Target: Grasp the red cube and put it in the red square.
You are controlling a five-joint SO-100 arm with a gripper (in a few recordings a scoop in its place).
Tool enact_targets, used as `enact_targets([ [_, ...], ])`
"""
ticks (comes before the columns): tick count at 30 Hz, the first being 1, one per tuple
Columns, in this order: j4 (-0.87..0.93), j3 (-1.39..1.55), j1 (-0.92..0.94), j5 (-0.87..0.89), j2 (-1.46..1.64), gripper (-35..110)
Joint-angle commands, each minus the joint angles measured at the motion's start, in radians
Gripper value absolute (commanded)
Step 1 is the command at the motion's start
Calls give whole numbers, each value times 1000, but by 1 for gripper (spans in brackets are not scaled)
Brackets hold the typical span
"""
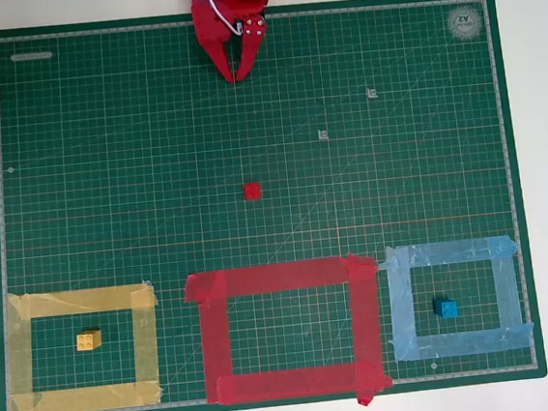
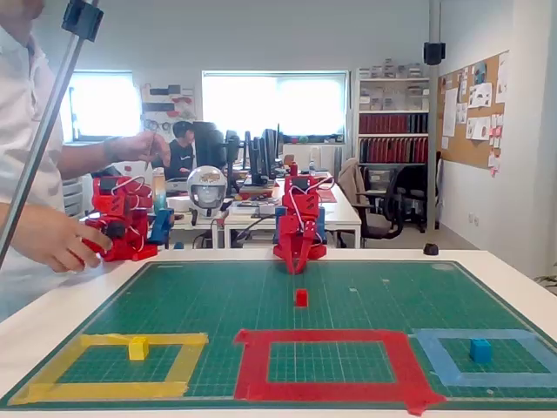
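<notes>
Fingers of the end effector (image 1: 240,73) are seen pressed together with nothing between them in the overhead view, pointed down at the green mat (image 1: 107,183) near its top edge; in the fixed view the end effector (image 2: 296,264) hangs at the far side of the mat. Well below the end effector in the overhead view, almost straight under it, the red cube (image 1: 252,191) is found alone on the mat, apart from everything. Further below again, the red square (image 1: 281,278) is laid along the bottom edge, with the cube outside it. A yellow block (image 1: 89,340) is seen inside a yellow tape outline (image 1: 79,302), and a blue block (image 1: 446,308) inside a light-blue tape outline (image 1: 448,252).
</notes>
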Motion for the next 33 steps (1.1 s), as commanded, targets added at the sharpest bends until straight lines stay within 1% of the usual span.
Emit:
enact_targets([
  [1,20,5,12,-15,31,0],
  [10,20,5,25,-15,32,0],
  [14,18,5,-9,-15,35,-1],
  [18,-103,-48,-20,-17,-5,-1],
  [20,-201,-144,-14,-15,-114,-1],
  [22,-258,-279,-14,-21,-273,-1],
  [27,-267,-638,-21,-3,-692,-1],
  [31,-267,-761,-15,104,-911,-1],
  [33,-267,-822,-15,192,-1014,-1],
])
